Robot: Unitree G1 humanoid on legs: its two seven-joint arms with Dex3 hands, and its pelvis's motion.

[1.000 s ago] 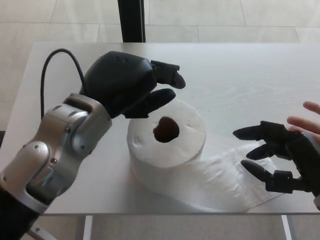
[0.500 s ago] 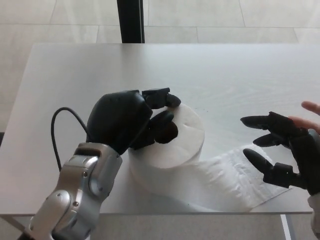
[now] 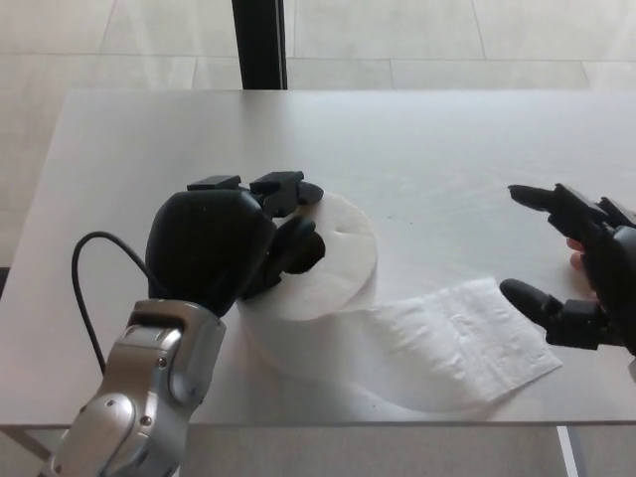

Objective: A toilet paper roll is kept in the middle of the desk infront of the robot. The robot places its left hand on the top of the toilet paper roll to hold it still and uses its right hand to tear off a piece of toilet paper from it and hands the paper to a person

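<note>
Left hand (image 3: 224, 248) now presses down on the top of the toilet paper roll (image 3: 323, 273) at the middle of the white worktop (image 3: 149, 149), its black fingers (image 3: 288, 189) spread and curled over the cardboard core, which is partly hidden under them. A second ago the same hand hung above and behind the roll; it has since come down into contact, so the hold-still step looks done. Out to the right of that hand, a loose tail of paper (image 3: 457, 343) lies unrolled flat on the worktop. Right hand (image 3: 576, 268) hovers just beyond the tail's far edge, thumb and fingers apart and holding nothing; it has drawn slightly back toward the worktop's right edge. A person's fingertip (image 3: 574, 256) shows behind it. With the roll pinned, the next move is judged to be the right hand closing on the tail and pulling to tear a sheet free.
</note>
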